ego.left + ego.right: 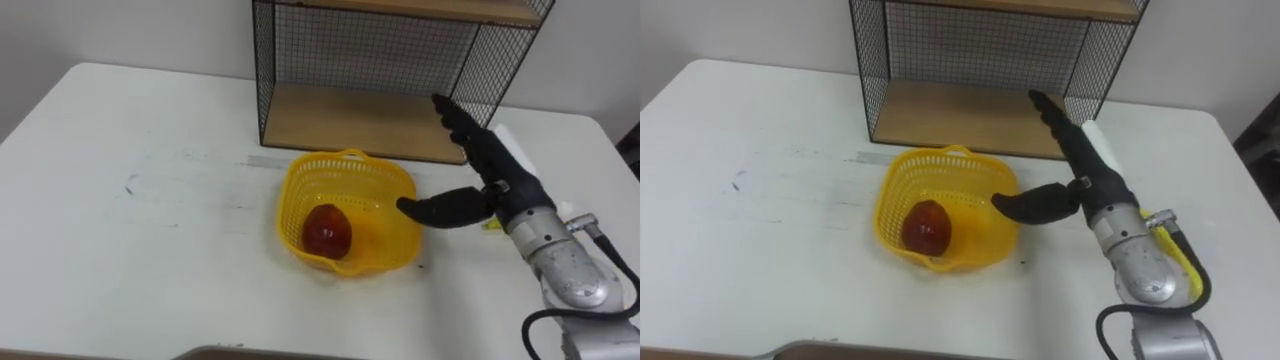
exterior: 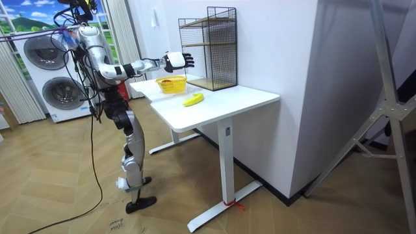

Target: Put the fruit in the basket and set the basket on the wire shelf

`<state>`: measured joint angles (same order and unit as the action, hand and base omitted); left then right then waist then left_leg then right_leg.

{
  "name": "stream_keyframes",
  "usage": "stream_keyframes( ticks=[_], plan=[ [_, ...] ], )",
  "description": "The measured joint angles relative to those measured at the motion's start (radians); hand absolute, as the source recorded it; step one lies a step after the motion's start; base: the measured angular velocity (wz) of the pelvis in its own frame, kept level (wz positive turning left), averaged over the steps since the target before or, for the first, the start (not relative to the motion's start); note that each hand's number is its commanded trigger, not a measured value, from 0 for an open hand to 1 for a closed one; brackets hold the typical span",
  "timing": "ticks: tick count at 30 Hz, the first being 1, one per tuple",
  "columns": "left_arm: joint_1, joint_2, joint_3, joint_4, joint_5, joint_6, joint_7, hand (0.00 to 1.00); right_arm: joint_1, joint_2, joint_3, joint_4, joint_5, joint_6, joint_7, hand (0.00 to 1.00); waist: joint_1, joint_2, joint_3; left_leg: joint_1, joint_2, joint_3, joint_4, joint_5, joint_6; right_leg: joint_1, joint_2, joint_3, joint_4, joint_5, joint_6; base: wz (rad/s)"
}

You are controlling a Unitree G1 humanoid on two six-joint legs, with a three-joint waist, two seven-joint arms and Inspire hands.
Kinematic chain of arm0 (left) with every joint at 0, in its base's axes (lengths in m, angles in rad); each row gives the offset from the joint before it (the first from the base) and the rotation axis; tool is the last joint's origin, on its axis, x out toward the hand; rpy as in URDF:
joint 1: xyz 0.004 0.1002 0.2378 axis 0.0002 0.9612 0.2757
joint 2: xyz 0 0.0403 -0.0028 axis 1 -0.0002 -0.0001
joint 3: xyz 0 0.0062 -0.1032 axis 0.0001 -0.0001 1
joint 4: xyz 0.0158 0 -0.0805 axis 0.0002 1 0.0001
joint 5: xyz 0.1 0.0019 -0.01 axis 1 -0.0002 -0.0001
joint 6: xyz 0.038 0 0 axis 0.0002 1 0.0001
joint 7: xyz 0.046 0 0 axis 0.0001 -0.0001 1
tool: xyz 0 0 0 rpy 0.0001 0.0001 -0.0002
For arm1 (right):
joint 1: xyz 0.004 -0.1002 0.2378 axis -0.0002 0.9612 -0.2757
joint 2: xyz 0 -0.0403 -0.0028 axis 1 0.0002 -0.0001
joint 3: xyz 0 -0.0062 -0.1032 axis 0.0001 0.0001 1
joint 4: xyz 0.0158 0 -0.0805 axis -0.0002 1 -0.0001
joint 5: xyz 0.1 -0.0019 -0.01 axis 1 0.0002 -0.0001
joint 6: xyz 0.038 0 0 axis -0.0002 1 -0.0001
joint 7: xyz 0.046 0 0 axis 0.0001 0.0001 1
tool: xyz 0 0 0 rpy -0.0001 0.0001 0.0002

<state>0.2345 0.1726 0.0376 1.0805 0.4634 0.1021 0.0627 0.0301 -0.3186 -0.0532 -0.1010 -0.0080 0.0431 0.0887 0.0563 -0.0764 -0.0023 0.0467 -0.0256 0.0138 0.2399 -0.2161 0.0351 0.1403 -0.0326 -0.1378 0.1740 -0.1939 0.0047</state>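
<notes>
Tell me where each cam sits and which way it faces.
Left eye view: on the head, looking down at the table, basket holding a red fruit, wire shelf; right hand and forearm enter from lower right.
Right eye view: beside it, same scene; a banana peeks from behind the forearm.
Room view: off in the room beside the table, sees the whole robot standing at the table's long side, right arm out.
Shared: basket, wire shelf, right hand.

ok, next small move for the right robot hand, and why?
Probably pull the right robot hand back and down toward the banana. It hangs open beside the yellow basket, which holds just the red fruit; the banana lies on the table, outside the basket.
</notes>
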Motion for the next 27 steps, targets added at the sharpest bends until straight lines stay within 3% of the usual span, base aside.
stream_keyframes(
  ticks=[4, 11, 18, 21, 27],
  plan=[
    [0.004, -0.002, 0.000, 0.000, 0.000, -0.001, 0.028, 0.00, 0.000, -0.005, -0.055, -0.008, 0.099, -0.001, -0.058, 0.00, -0.006, -0.003, 0.0031, 0.016, 0.001, 0.003, -0.008, 0.000, 0.000, 0.012, 0.000, 0.001, -0.002, 0.000, 0.000, -0.01],
    [0.013, -0.002, 0.022, -0.008, 0.009, -0.007, 0.038, 0.00, 0.000, -0.007, -0.085, 0.004, 0.060, -0.002, -0.114, 0.00, -0.031, -0.013, 0.0090, 0.029, 0.001, 0.010, -0.017, 0.000, 0.000, 0.017, 0.001, 0.011, -0.004, 0.000, 0.000, -0.04],
    [0.038, -0.001, 0.061, -0.029, 0.009, 0.006, 0.013, 0.00, 0.000, -0.011, -0.122, 0.048, 0.005, 0.003, -0.133, 0.00, -0.053, -0.026, 0.0028, 0.034, 0.000, 0.014, -0.024, 0.000, 0.000, 0.016, 0.002, 0.024, -0.004, 0.000, 0.000, -0.03],
    [0.038, 0.004, 0.069, -0.029, 0.009, 0.017, 0.004, 0.00, -0.001, -0.039, -0.128, 0.089, 0.007, 0.004, -0.143, 0.00, -0.052, -0.029, 0.0010, 0.035, 0.000, 0.014, -0.025, 0.000, 0.000, 0.016, 0.002, 0.024, -0.004, 0.000, 0.000, 0.00],
    [0.042, 0.006, 0.069, -0.029, 0.009, 0.024, -0.008, 0.00, -0.002, -0.055, -0.128, 0.171, 0.002, 0.024, -0.140, 0.00, -0.048, -0.033, 0.0024, 0.035, 0.000, 0.013, -0.025, 0.000, 0.000, 0.016, 0.003, 0.022, -0.004, 0.000, 0.000, 0.00]
  ],
)
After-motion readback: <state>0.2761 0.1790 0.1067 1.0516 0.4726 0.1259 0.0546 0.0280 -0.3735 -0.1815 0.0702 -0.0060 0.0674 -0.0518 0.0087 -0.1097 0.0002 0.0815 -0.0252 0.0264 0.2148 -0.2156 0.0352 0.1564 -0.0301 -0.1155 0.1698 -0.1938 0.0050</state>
